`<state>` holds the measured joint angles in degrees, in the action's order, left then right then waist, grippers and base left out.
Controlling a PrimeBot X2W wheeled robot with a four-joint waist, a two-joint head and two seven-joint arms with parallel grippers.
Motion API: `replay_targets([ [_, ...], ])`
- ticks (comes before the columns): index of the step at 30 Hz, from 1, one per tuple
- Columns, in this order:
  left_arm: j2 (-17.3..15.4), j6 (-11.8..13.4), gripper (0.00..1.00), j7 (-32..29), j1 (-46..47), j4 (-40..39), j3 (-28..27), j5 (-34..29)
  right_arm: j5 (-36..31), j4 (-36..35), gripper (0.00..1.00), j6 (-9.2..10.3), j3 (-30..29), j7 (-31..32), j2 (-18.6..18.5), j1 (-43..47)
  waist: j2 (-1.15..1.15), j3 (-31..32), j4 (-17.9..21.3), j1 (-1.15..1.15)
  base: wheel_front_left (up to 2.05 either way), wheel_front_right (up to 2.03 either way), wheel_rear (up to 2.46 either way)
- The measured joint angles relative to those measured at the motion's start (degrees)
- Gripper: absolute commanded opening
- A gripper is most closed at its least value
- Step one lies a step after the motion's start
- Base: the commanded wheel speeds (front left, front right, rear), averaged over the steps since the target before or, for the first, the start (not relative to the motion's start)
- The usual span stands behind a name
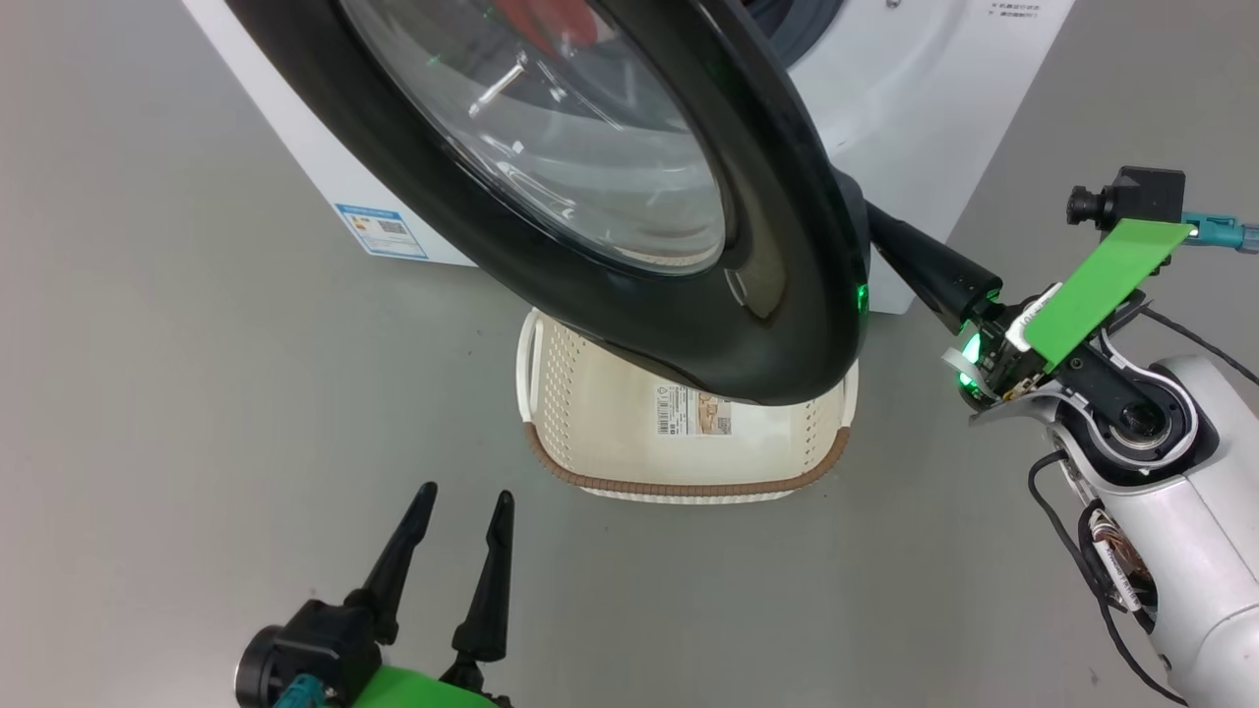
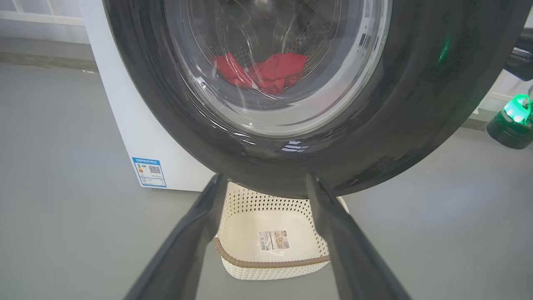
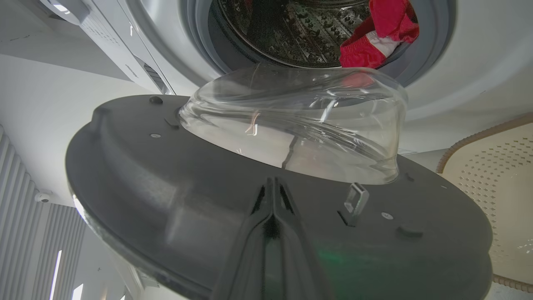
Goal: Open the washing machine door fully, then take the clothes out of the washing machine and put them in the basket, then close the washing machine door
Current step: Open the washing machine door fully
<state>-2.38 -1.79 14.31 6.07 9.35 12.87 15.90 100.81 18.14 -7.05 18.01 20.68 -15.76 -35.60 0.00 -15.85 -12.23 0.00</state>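
The washing machine door (image 1: 787,246), black-rimmed with a bulging glass bowl (image 3: 300,125), stands partly swung out from the white washing machine (image 1: 915,108) and hangs over the basket (image 1: 689,487). Red clothes with a white part (image 3: 383,37) lie in the steel drum and also show through the glass (image 2: 266,73). My right gripper (image 3: 272,183) is shut, its tips against the door's inner face near the latch hook (image 3: 356,200); in the head view its fingers (image 1: 925,265) run behind the door's right edge. My left gripper (image 1: 464,494) is open and holds nothing, low in front of the basket (image 2: 270,263).
The cream basket stands on the grey floor just in front of the machine, under the door's lower rim. A blue label sticker (image 1: 384,231) marks the machine's lower left corner. Bare grey floor (image 1: 148,393) spreads to the left and right.
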Motion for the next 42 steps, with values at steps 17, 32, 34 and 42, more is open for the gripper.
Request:
replay_targets([
  [17, 0.00, 0.76, 1.00, 0.00, -0.63, -0.45, 1.56, 0.92, -2.05, 1.96, 0.00, 0.00, -4.94, 10.67, 3.98, 2.76, 0.00, 3.14, -3.80, 0.00, 0.00, 0.00, 0.00],
  [32, -0.02, 0.76, 1.00, 0.00, -3.95, -0.83, 1.82, 0.91, -5.12, 2.45, 0.00, 0.00, -5.77, 14.34, 7.71, 7.77, 0.00, 6.68, -8.25, 0.00, 0.00, 0.00, 0.00],
  [34, -0.03, 0.76, 1.00, 0.00, -4.12, -0.90, 1.83, 0.91, -5.22, 2.46, 0.00, 0.00, -5.79, 14.72, 8.08, 8.33, 0.00, 7.09, -8.90, 0.00, 0.00, 0.00, 0.00],
  [42, -0.04, 0.76, 1.00, 0.00, -4.95, -1.01, 2.04, 0.91, -5.78, 2.52, 0.00, 0.00, -5.83, 15.72, 9.34, 9.86, 0.00, 8.37, -11.74, 0.00, 0.00, 0.00, 0.00],
])
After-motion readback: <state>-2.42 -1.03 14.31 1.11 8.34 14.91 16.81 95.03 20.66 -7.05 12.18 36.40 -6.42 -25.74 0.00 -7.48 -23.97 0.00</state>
